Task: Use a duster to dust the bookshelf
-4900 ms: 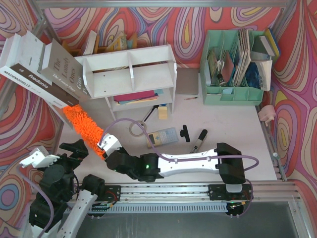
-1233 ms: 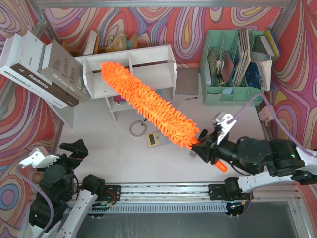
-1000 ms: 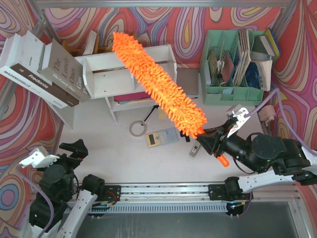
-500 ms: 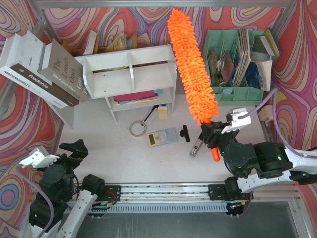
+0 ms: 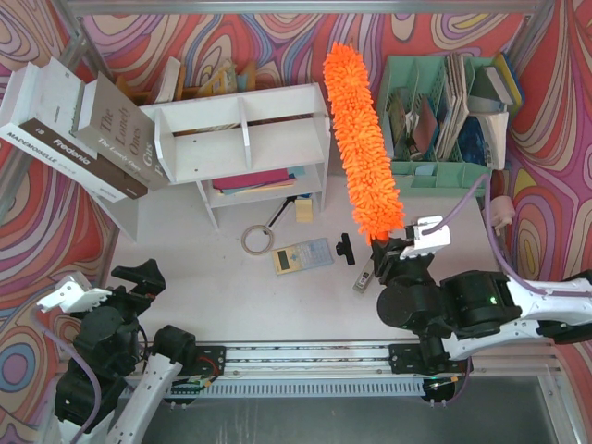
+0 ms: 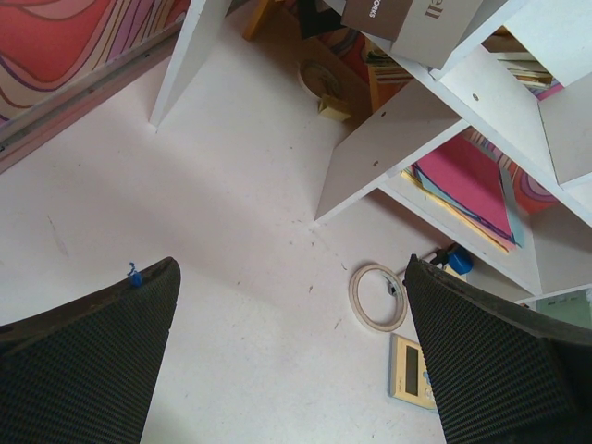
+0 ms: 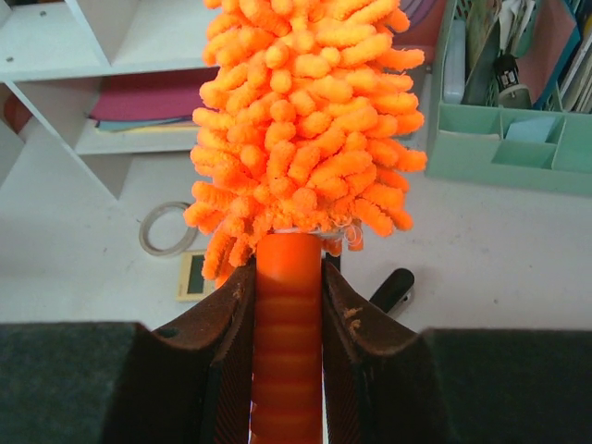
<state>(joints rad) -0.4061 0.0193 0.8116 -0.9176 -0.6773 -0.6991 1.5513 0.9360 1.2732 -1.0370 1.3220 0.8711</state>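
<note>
Duster (image 5: 363, 139) handle clamped in right gripper (image 7: 288, 277) jaws, left gripper (image 6: 289, 277) jaws open; sweep head leftward from jaws across bookshelf (image 5: 213, 139) gently.

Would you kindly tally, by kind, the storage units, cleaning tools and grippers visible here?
Storage units: 2 (bookshelf, organizer)
Cleaning tools: 1 (duster)
Grippers: 2 (left gripper, right gripper)
Total: 5

Bright, even light fills the room; the white two-tier wooden bookshelf (image 5: 268, 139) casts soft shadows. The fluffy orange duster (image 7: 305, 111) looks crisp.
</note>
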